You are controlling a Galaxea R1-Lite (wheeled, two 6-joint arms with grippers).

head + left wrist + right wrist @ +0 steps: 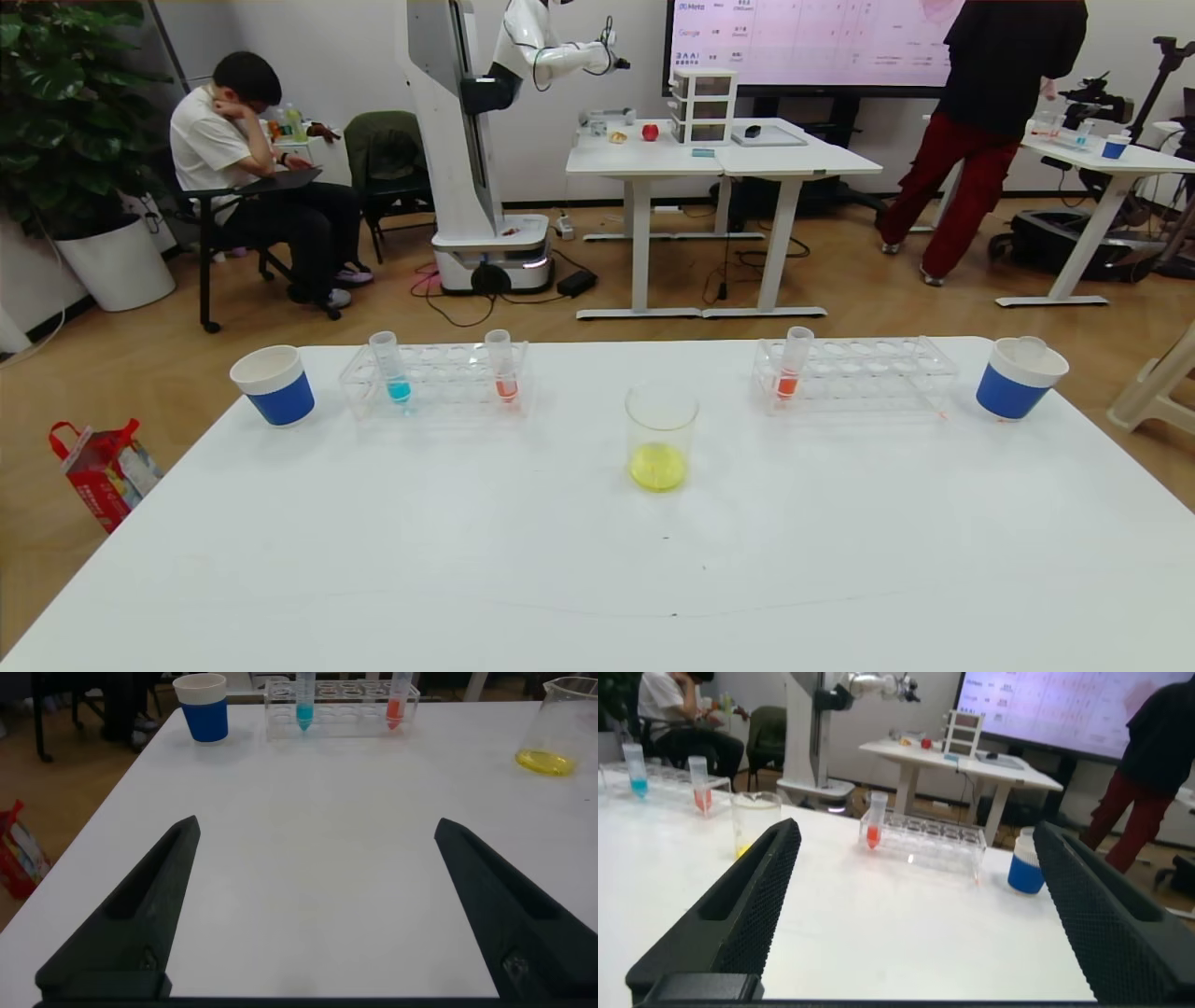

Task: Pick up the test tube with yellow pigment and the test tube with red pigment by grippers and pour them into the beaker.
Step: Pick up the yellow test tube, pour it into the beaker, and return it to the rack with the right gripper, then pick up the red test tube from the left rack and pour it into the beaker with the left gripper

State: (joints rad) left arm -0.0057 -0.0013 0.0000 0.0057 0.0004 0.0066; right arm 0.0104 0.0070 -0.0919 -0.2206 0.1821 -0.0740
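Reading "Meta" and "Google" was possible on the wall screen (812, 42); the remaining rows stayed illegible. Neither arm appeared in the head view. Each wrist view showed its own gripper, left gripper (318, 915) and right gripper (920, 919), held low over the white table (467, 541) with fingers spread wide, grasping nothing. At mid-table, the beaker (661, 437) held yellow liquid, standing between two clear racks (439, 378) carrying blue and red tubes.

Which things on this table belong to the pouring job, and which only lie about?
Job: clear glass beaker with yellow liquid; two clear tubes of red liquid; open left gripper; open right gripper.
Lying about: tube of blue liquid; two blue cups; two clear racks.
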